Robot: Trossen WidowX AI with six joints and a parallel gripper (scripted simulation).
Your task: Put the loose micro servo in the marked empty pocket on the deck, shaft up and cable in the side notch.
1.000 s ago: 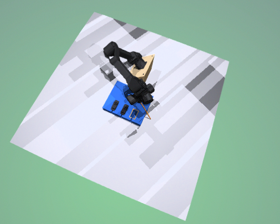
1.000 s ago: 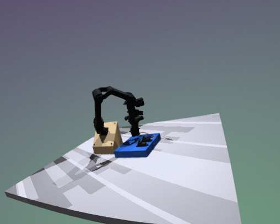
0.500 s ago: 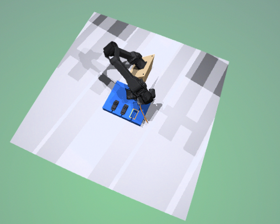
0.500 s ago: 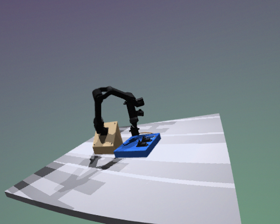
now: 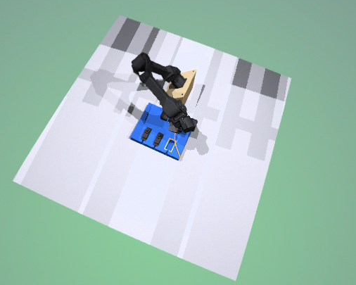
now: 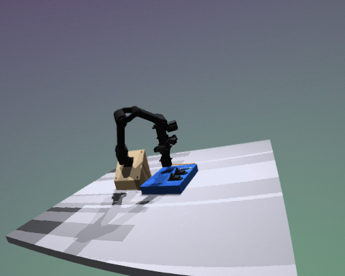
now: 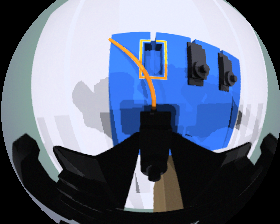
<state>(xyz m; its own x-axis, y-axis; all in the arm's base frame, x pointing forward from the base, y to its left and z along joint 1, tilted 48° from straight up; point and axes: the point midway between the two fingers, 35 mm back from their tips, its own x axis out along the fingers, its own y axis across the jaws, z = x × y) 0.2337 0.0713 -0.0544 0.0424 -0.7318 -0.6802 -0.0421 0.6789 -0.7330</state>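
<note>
My gripper is shut on the loose micro servo, a dark block above the blue deck. In the wrist view its output shaft shows at the near end. Its orange cable leaves the far end and curves past the pocket to the deck's corner. The marked pocket is empty inside its yellow outline, ahead of the servo in the wrist view. Its notch opens at the deck's edge. The fingers hide the servo's lower sides.
Two dark servos sit in the deck beside the pocket: the nearer one and the farther one. A tan block stands behind the deck at the arm's base. Shadows cross the pale table top.
</note>
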